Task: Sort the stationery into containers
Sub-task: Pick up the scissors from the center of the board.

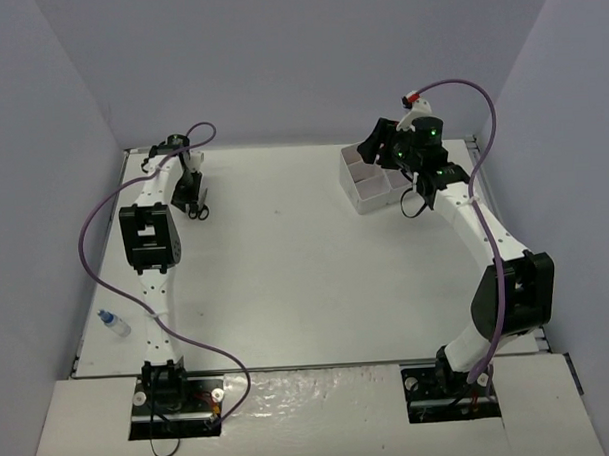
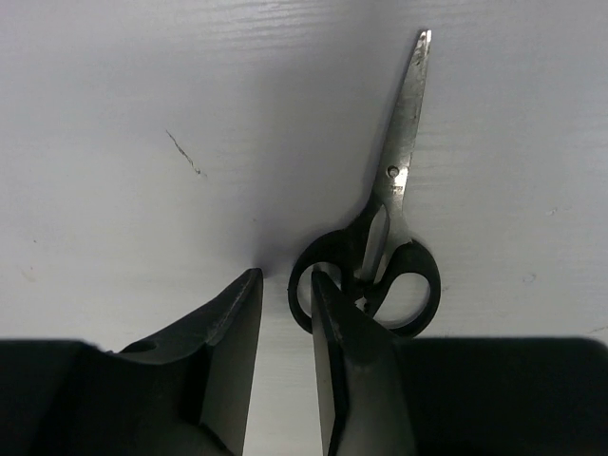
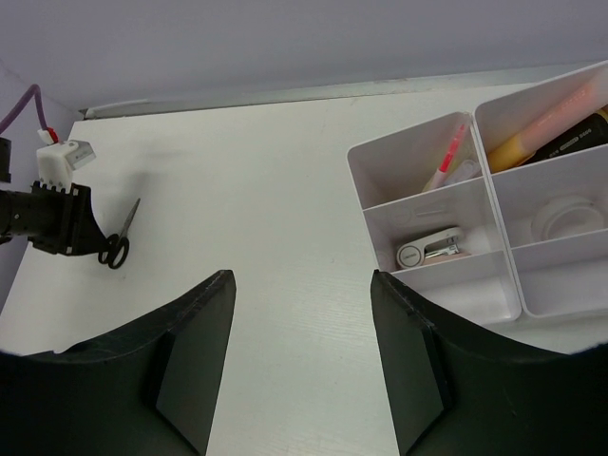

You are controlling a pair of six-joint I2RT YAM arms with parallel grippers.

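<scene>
Small black-handled scissors [image 2: 397,185] lie flat on the white table, blades pointing away; they also show as scissors [image 1: 199,210] and scissors [image 3: 116,245]. My left gripper [image 2: 287,275] is down at their handles. Its right finger [image 2: 351,351] pokes into the left handle loop and its left finger [image 2: 223,332] stands just outside, with a gap to the rim. The white organiser box [image 3: 489,171] [image 1: 368,181] holds a pink pen [image 3: 446,157], highlighters [image 3: 541,128], a white tape ring [image 3: 560,218] and a small white item [image 3: 432,250]. My right gripper [image 3: 302,280] [image 1: 374,146] hovers open and empty beside the box.
A small clear bottle with a blue cap [image 1: 113,323] lies on the table near its left edge. Lilac walls close in the table on three sides. Purple cables loop from both arms.
</scene>
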